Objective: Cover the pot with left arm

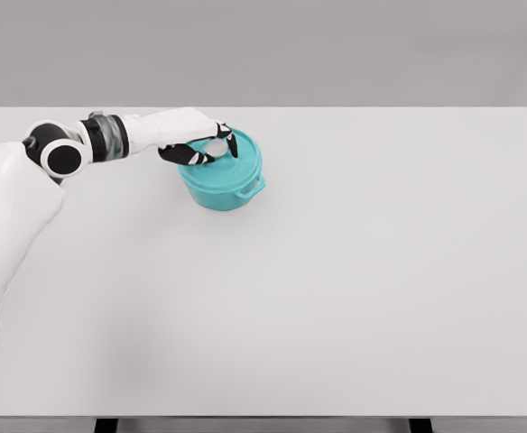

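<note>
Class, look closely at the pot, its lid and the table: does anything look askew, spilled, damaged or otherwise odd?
Nothing stands out. The lid sits level on the teal pot, which stands upright on the table. The left hand grips the lid's knob. Nothing looks spilled or broken.

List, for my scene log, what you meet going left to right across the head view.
White robot left arm → left hand, fingers curled on the lid's knob → round teal pot with its lid on → bare stretch of the white table.
</note>
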Robot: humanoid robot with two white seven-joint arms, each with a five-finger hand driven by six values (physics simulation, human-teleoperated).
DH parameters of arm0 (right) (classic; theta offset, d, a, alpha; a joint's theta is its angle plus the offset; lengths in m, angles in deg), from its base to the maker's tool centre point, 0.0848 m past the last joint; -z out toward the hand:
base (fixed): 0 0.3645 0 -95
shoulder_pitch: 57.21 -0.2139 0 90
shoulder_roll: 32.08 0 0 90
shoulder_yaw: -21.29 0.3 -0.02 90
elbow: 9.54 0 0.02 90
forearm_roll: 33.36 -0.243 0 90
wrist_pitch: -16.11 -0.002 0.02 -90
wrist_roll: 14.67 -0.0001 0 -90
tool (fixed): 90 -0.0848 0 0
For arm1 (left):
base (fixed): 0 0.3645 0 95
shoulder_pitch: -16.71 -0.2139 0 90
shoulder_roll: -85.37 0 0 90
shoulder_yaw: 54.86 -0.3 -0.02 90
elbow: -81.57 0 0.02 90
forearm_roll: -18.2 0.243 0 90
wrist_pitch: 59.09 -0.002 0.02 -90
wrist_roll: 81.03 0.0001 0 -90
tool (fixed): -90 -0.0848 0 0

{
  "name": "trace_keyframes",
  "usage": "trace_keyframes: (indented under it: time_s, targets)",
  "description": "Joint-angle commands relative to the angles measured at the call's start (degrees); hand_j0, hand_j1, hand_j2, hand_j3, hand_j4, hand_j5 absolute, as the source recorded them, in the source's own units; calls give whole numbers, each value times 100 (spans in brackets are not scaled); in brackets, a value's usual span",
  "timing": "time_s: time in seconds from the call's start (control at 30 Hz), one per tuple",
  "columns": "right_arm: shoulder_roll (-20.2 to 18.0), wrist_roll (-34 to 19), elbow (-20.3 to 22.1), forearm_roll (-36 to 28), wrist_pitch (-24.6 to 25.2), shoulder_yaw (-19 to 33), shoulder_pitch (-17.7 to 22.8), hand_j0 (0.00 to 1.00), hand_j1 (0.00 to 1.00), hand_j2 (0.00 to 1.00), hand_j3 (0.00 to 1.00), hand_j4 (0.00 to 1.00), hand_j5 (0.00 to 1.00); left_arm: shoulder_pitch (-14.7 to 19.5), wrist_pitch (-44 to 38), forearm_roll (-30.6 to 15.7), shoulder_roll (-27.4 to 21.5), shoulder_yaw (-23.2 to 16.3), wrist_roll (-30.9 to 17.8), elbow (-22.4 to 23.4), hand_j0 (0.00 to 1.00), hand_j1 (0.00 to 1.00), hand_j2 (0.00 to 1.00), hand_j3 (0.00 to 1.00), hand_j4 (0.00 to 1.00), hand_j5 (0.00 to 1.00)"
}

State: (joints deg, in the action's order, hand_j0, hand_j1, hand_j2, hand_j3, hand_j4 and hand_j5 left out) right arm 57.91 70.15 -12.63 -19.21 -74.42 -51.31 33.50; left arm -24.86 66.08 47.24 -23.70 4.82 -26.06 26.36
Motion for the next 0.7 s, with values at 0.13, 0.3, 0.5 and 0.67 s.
trace_keyframes:
  time_s: [0.13,0.3,0.5,0.67]
  targets:
    - [0,-1,2,0,0,0,0,100,100,100,100,100,100,9,-17,-38,-1,9,3,36,64,64,64,64,64,64]
    - [0,-1,2,0,0,0,0,100,100,100,100,100,100,9,-17,-38,8,9,3,36,64,64,64,64,64,64]
    - [0,-1,-7,0,0,0,0,100,100,100,100,100,100,18,-17,-38,34,9,3,28,69,69,69,69,69,69]
    - [0,-1,-7,0,0,0,0,100,100,100,100,100,100,26,-17,-47,26,27,3,-25,69,69,69,69,69,69]
